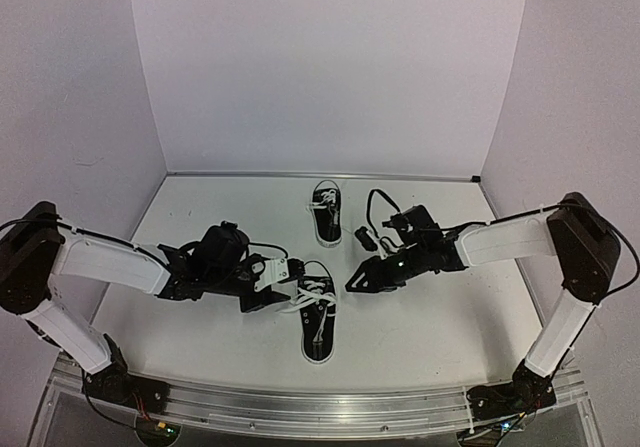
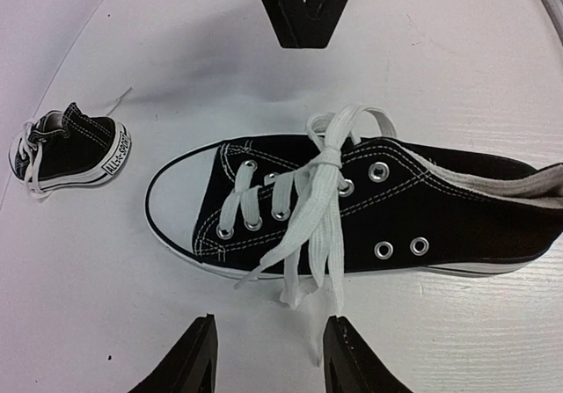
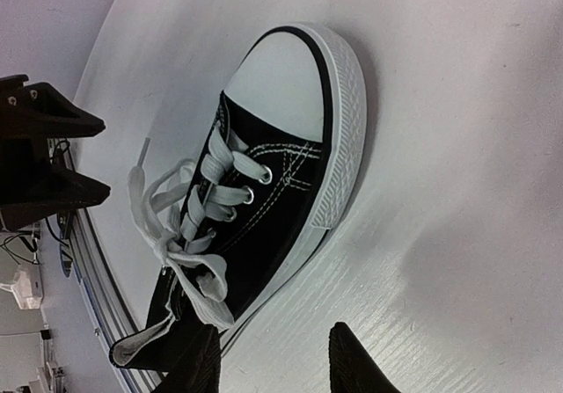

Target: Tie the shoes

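Black shoe (image 1: 318, 319) sits between left hand (image 1: 292, 287) and right hand (image 1: 355, 282) — unheld.

Loose lace ends (image 2: 310, 265) trail into the gap between the left fingers (image 2: 189, 362), the near shoe (image 2: 440, 208) broadside just beyond, the far shoe (image 2: 75, 147) well off leftward. Bare table (image 3: 457, 235) lies between the right fingers (image 3: 361, 365).

"ALL SPORT" on heel patch (image 2: 117, 154) of far shoe (image 2: 70, 151), nothing else legible

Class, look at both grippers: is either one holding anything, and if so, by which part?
Nothing is held. The left gripper and the right gripper both stand open by the near shoe, and neither pinches its white laces.
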Motion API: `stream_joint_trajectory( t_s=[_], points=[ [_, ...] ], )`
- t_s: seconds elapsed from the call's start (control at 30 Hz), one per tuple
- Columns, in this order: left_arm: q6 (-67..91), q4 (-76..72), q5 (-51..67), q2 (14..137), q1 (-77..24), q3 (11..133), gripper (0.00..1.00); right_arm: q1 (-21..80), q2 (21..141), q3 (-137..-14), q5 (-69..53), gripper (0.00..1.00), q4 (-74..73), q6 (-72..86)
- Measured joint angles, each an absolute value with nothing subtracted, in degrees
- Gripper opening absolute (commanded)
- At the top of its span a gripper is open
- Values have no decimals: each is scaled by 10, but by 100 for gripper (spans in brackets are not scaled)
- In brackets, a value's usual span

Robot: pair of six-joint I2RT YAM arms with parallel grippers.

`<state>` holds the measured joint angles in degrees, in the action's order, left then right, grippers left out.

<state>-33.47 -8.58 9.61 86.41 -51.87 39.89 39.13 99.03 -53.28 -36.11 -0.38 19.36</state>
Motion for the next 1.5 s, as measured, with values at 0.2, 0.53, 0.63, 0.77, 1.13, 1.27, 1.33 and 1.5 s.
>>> stream_joint_trajectory(
  t_s=[0.2,0.53,0.63,0.77,1.13,1.27,1.33,1.5],
  points=[
    [-358,-69,88,905,-531,438,42,391,1003,-533,-383,40,3,194],
    [-379,-55,89,942,-544,474,24,391,1003,-532,-390,40,7,194],
    [-381,-54,89,946,-546,480,14,391,1003,-532,-393,41,8,194],
    [-383,-54,90,947,-546,481,1,391,1003,-529,-400,44,12,194],
    [-349,-62,71,910,-542,467,0,391,998,-506,-403,50,14,196],
    [-329,-67,55,898,-535,463,0,391,988,-505,-404,50,17,198],
    [-320,-67,45,896,-532,462,0,391,984,-505,-405,49,21,199],
    [-304,-67,19,896,-528,454,0,391,982,-505,-406,48,26,200]
  ],
)
